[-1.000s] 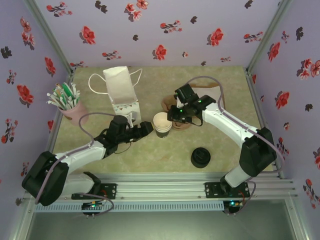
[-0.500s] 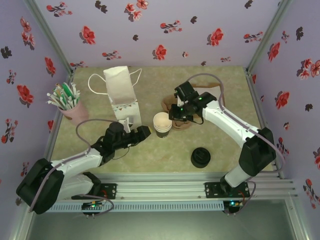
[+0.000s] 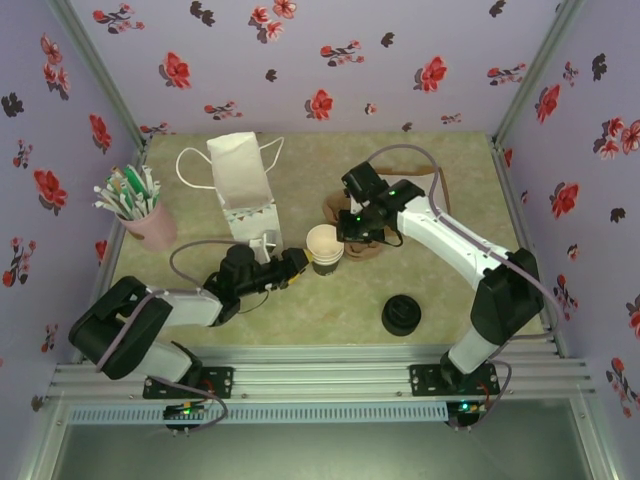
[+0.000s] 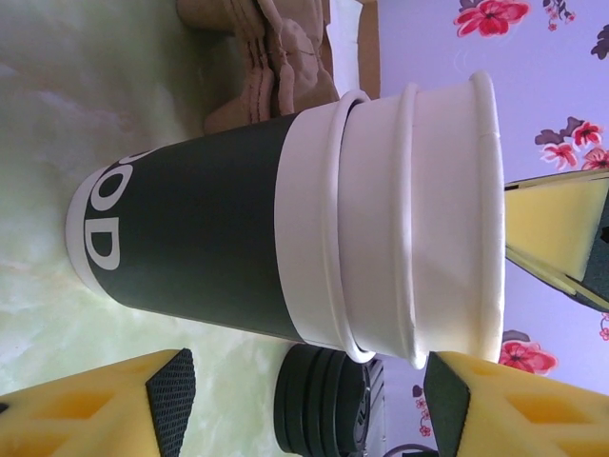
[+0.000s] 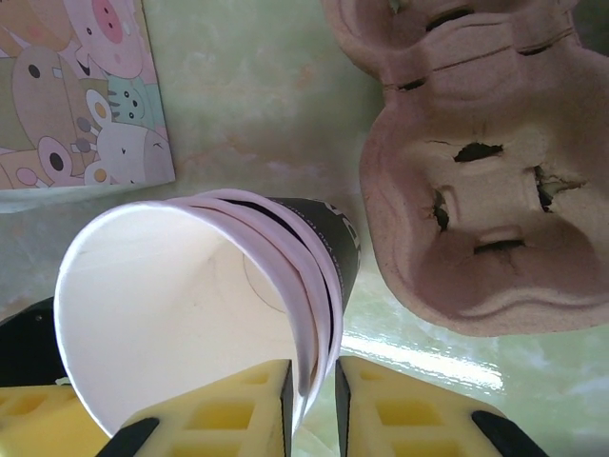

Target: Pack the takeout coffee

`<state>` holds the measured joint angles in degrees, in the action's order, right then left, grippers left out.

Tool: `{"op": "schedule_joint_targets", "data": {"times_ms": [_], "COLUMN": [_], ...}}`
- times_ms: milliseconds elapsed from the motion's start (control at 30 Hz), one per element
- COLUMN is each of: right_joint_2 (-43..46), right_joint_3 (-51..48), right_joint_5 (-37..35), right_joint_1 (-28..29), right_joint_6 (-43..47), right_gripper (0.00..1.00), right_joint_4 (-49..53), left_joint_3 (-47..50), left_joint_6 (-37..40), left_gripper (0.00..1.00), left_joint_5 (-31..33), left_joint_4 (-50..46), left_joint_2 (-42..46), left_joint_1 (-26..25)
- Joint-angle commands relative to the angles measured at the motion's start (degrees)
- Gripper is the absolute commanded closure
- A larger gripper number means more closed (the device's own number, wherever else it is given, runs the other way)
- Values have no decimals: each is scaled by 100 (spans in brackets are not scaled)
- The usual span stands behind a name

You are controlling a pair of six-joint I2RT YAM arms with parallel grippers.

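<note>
We see the stack of nested paper cups (image 3: 324, 250) upright mid-table, open-topped, outer wall dark. It's just beside the pulp cup carrier (image 5: 476, 171) and near the white paper bag (image 3: 243, 190). R gripper (image 5: 312, 373) is part open at the cups' rim, not yet clamped on it. L gripper (image 3: 298, 260) sits low just left of the stack, jaws apart, nothing btwn them. Black lid stack (image 3: 400, 315) stands well apart, toward the near edge.
</note>
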<state>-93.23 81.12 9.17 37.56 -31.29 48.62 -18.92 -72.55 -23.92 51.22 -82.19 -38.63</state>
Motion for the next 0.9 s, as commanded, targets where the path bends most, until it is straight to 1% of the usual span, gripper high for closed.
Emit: {"op": "schedule_joint_targets", "data": {"times_ms": [0,200,400,633,867], "right_joint_2": [-79,-211,-319,-337,-276], "right_joint_3": [222,313,366,366,331], "right_joint_5": [-170,-127,-95,-20,184], "right_joint_1": [57,93,146,164,157], "right_joint_6": [135,150,152,139,64], "right_gripper": [79,82,83,93,99], "right_joint_4": [202,193,172,136,36], "left_joint_3": [58,63,61,40,50], "left_joint_6": [-89,-57,2,48,84], "left_gripper": [34,34,38,38,38], "left_joint_5": [-133,-116,-119,-112,-104], "left_joint_4": [591,485,435,381,331], "left_joint_2": [-25,-33,-76,-113,-121], "left_joint_1": [19,24,25,26,28]}}
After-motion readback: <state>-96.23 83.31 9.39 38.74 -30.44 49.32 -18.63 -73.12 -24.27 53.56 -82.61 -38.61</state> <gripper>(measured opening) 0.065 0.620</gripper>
